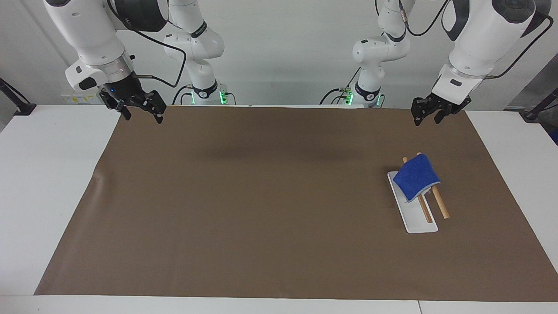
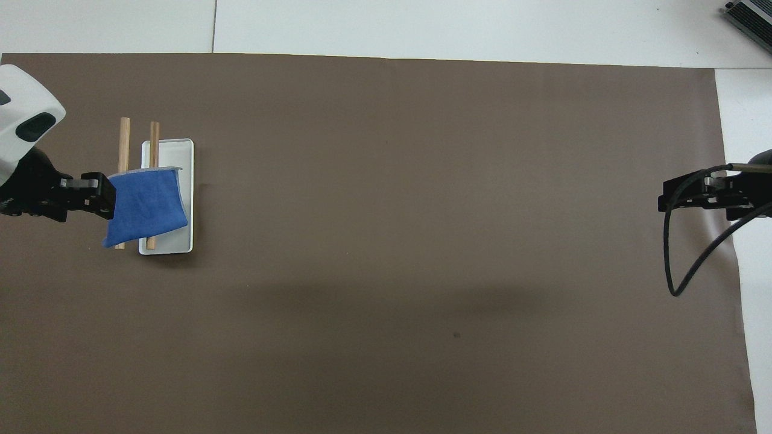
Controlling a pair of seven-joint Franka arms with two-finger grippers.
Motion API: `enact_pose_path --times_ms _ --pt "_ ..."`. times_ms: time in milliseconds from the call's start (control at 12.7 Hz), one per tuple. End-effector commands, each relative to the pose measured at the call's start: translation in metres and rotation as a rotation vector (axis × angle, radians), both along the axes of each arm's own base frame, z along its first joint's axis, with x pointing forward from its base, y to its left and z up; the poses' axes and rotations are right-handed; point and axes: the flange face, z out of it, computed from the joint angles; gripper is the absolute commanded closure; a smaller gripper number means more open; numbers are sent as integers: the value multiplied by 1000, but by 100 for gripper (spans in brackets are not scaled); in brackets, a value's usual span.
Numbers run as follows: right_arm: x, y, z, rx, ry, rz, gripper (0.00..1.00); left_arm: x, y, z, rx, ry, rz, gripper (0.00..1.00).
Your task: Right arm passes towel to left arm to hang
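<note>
The royal-blue towel (image 1: 416, 176) hangs draped over the two wooden bars (image 1: 440, 205) of a small rack with a white base (image 1: 416, 220), at the left arm's end of the brown mat. It also shows in the overhead view (image 2: 146, 208). My left gripper (image 1: 426, 122) is open and empty, raised over the mat and well apart from the towel. In the overhead view the left gripper (image 2: 108, 196) appears right beside the towel's edge. My right gripper (image 1: 144, 117) is open and empty, waiting over the mat's corner at the right arm's end; it also shows in the overhead view (image 2: 662, 197).
The brown mat (image 1: 261, 196) covers most of the white table (image 1: 48, 183). A black cable (image 2: 681, 265) loops down from the right wrist. The rack's base also shows in the overhead view (image 2: 175, 244).
</note>
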Motion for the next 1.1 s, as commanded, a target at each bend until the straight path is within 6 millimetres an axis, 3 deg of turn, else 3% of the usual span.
enact_pose_path --times_ms 0,79,158,236,315,1024 --pt "-8 -3 1 -9 3 16 0 -3 4 7 29 12 -34 37" --pt "-8 -3 1 -9 3 16 0 -6 3 11 30 8 -61 36" --pt "-8 -3 1 -9 3 16 0 -6 6 11 26 13 -87 30" --pt "-8 -3 1 -9 3 16 0 -5 8 12 17 -3 -76 6" --pt "-8 -3 1 -9 4 16 0 -5 12 10 13 -5 -77 0" --pt "-8 -3 1 -9 3 16 0 -5 11 4 -7 -25 -67 0"
